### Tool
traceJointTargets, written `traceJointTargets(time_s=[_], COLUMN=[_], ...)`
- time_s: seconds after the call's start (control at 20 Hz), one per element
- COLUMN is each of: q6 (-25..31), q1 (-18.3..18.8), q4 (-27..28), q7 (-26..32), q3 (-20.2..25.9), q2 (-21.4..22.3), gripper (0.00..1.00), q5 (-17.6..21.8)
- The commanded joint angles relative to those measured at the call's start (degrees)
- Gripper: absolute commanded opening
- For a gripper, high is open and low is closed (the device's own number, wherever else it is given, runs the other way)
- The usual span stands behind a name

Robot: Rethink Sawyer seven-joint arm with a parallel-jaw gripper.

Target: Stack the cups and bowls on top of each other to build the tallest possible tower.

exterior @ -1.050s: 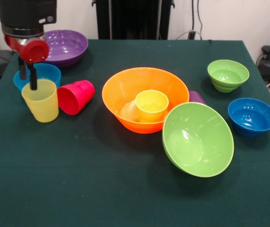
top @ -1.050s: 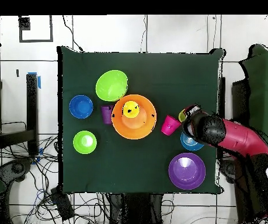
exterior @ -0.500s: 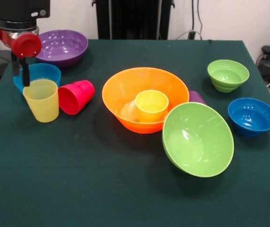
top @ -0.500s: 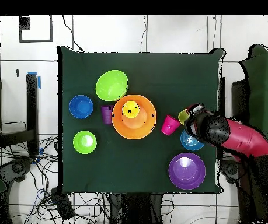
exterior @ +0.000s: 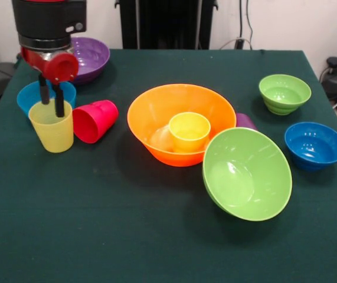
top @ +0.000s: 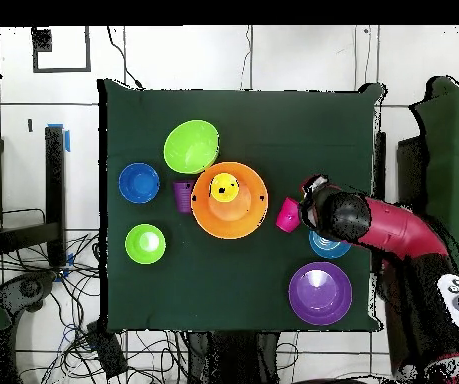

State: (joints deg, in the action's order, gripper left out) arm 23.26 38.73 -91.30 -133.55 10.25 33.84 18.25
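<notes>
My claw [exterior: 51,101] has swung back over the yellow cup [exterior: 51,126] — fingers apart, gripping nothing; red cup [exterior: 94,121] lies just beside.

Glossy plastic ware on a matt cloth-covered table

The large orange bowl [exterior: 181,122], large lime green bowl [exterior: 248,173] and purple bowl [exterior: 84,58] shine with smooth, reflective plastic; the pale yellow cup [exterior: 52,126] looks translucent and ribbed; the dark green table cover [exterior: 127,224] is dull, felt-like
</notes>
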Motion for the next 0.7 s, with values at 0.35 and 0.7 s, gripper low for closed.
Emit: traceJointTargets(time_s=[0.35, 0.7], q6=[3.8, 3.6], q1=[-3.9, -3.4], q4=[1.6, 2.2], q7=[-3.0, -1.2], q3=[1.0, 0.2], q2=[-2.1, -2.9], gripper=[1.00, 1.00], q5=[-3.9, -3.5])
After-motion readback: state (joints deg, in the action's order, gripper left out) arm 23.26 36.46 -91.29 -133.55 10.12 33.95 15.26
